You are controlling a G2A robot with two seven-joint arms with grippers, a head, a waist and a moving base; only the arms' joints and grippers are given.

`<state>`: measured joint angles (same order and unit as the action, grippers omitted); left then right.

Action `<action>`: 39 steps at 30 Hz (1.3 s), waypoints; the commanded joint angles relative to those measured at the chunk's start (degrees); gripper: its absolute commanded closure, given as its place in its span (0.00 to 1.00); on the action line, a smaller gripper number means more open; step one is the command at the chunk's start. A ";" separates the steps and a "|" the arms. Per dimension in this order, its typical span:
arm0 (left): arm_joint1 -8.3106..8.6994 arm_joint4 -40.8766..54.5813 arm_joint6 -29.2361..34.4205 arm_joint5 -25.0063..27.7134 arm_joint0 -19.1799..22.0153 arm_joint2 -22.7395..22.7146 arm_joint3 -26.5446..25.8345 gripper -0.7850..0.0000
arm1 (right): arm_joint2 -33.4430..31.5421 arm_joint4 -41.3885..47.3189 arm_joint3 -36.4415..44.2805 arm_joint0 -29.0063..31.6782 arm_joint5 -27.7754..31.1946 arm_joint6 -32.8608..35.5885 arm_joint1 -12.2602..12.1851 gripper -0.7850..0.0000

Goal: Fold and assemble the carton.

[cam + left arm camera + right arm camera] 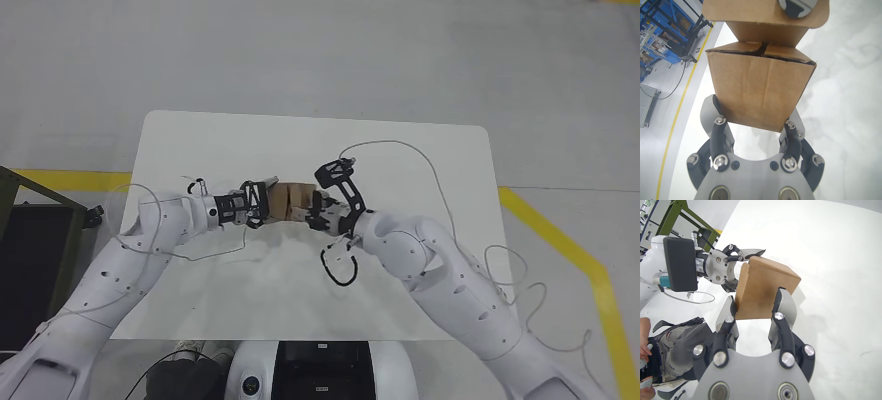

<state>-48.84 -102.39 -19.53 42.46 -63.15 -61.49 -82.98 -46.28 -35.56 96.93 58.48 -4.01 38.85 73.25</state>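
So the carton (pixel 290 200) sat around the middle of the table (pixel 420 290), already squared up into a box and caught between both my arms. It hung well clear of the top. On the end facing away from my left wrist, two smaller flaps lay folded in and met at a ragged seam (pixel 762 49) with a dark gap showing. A bigger flap (pixel 764 19) past them stood open.

My left gripper (pixel 755 113) pinched the near end from both sides, with the pads right at the edge. My right gripper (pixel 755 306) came in from the other side, its fingers spread about a panel wide and part open against the cardboard. One of its fingertips (pixel 797 8) lay over that open flap.

What worried me was this:
- My left hold was so close to the edge that any pull to the right could have slid the box out of it.
- That gap at the seam suggested the small flaps weren't lying flat, so closing the big one over them might have snagged or buckled it.
- Squeezing harder to compensate would probably have racked the walls out of square.
- If my right gripper had clamped on and my arms had pulled apart even slightly, the flap's fold would likely have torn.
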 commanded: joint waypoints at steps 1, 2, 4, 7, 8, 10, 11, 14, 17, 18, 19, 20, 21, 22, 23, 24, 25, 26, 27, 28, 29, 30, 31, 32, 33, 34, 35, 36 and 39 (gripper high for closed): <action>0.05 -0.01 0.20 0.19 -0.14 -0.27 -0.23 0.64 | 0.18 -0.71 0.06 -0.16 -0.17 -0.07 0.11 0.55; 0.07 0.02 0.38 0.31 -0.23 -0.37 -0.29 0.64 | 0.32 -1.27 0.15 -0.27 -0.36 0.03 0.16 0.55; 0.08 0.14 0.73 0.42 -0.38 -0.56 -0.69 0.64 | 0.69 -2.30 0.26 -0.47 -0.99 0.22 0.31 0.55; 0.10 0.58 1.23 0.72 -0.66 -0.89 -1.20 0.64 | 1.16 -3.20 0.18 -0.79 -1.67 0.35 0.57 0.55; 0.11 0.67 1.40 0.78 -0.76 -0.99 -1.38 0.64 | 1.25 -3.43 0.13 -0.88 -1.92 0.28 0.66 0.55; 0.13 0.86 1.60 0.94 -0.98 -1.17 -1.74 0.64 | 1.37 -3.73 -0.02 -1.00 -2.40 0.07 0.84 0.55; 0.14 0.90 1.70 0.99 -1.08 -1.27 -1.89 0.64 | 1.42 -3.92 -0.09 -1.05 -2.57 -0.04 0.92 0.55; 0.15 1.04 1.82 1.00 -1.50 -1.43 -2.36 0.65 | 1.62 -4.92 -0.19 -1.31 -3.35 -0.39 1.16 0.55; 0.15 1.13 2.08 0.94 -1.87 -1.54 -2.68 0.67 | 1.81 -5.28 -0.46 -1.58 -3.99 -0.59 1.46 0.55; 0.14 1.22 2.22 0.95 -1.95 -1.59 -2.64 0.71 | 1.83 -5.34 -0.55 -1.63 -4.05 -0.57 1.53 0.56; 0.12 1.33 2.36 0.95 -2.01 -1.60 -2.61 0.72 | 1.82 -5.43 -0.61 -1.63 -4.12 -0.52 1.59 0.56; 0.09 1.43 2.47 0.96 -2.04 -1.59 -2.55 0.73 | 1.77 -5.54 -0.59 -1.58 -4.24 -0.54 1.64 0.57; 0.05 1.53 2.59 0.94 -2.02 -1.54 -2.47 0.73 | 1.73 -5.74 -0.53 -1.48 -4.43 -0.56 1.68 0.57; 0.00 1.72 2.68 0.87 -1.99 -1.50 -2.29 0.73 | 1.68 -5.90 -0.46 -1.34 -4.57 -0.55 1.71 0.58; -0.05 1.85 2.81 0.83 -1.94 -1.45 -2.16 0.72 | 1.61 -6.02 -0.40 -1.21 -4.66 -0.50 1.73 0.58; -0.10 2.01 2.90 0.88 -1.89 -1.40 -2.03 0.72 | 1.51 -6.07 -0.37 -1.08 -4.68 -0.47 1.76 0.58; -0.14 2.09 3.01 0.90 -1.81 -1.33 -1.97 0.72 | 1.46 -6.24 -0.34 -0.98 -4.72 -0.41 1.78 0.58; -0.19 2.13 3.08 0.90 -1.74 -1.27 -1.92 0.73 | 1.38 -6.28 -0.33 -0.87 -4.78 -0.38 1.81 0.58; -0.24 2.29 3.23 0.81 -1.70 -1.23 -1.80 0.73 | 1.31 -6.41 -0.29 -0.77 -4.92 -0.42 1.85 0.58; -0.29 2.39 3.33 0.76 -1.65 -1.17 -1.77 0.73 | 1.25 -6.48 -0.31 -0.69 -4.96 -0.43 1.89 0.59; -0.32 2.44 3.41 0.75 -1.60 -1.14 -1.75 0.73 | 1.19 -6.51 -0.34 -0.62 -4.97 -0.42 1.93 0.59; -0.35 2.46 3.47 0.76 -1.57 -1.12 -1.73 0.73 | 1.17 -6.53 -0.42 -0.57 -4.95 -0.44 1.98 0.59; -0.38 2.52 3.51 0.75 -1.53 -1.12 -1.73 0.73 | 1.20 -6.58 -0.51 -0.56 -4.97 -0.36 2.04 0.59; -0.41 2.60 3.55 0.71 -1.51 -1.11 -1.72 0.73 | 1.23 -6.60 -0.60 -0.57 -5.05 -0.36 2.11 0.59; -0.44 2.63 3.63 0.72 -1.49 -1.10 -1.76 0.73 | 1.28 -6.70 -0.71 -0.62 -5.13 -0.37 2.19 0.59; -0.47 2.70 3.70 0.71 -1.48 -1.11 -1.80 0.73 | 1.31 -6.79 -0.88 -0.67 -5.22 -0.39 2.27 0.58; -0.49 2.80 3.76 0.68 -1.49 -1.13 -1.82 0.73 | 1.30 -6.80 -1.04 -0.72 -5.37 -0.39 2.35 0.58; -0.51 2.83 3.82 0.69 -1.50 -1.15 -1.86 0.73 | 1.28 -6.82 -1.15 -0.78 -5.43 -0.49 2.42 0.58; -0.54 2.86 3.94 0.75 -1.56 -1.25 -1.93 0.73 | 1.15 -7.15 -1.60 -0.83 -5.84 -0.67 2.60 0.59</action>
<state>-49.36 -99.53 -15.62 43.19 -64.67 -62.70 -84.89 -45.09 -42.58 95.47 57.66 -9.73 38.20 75.80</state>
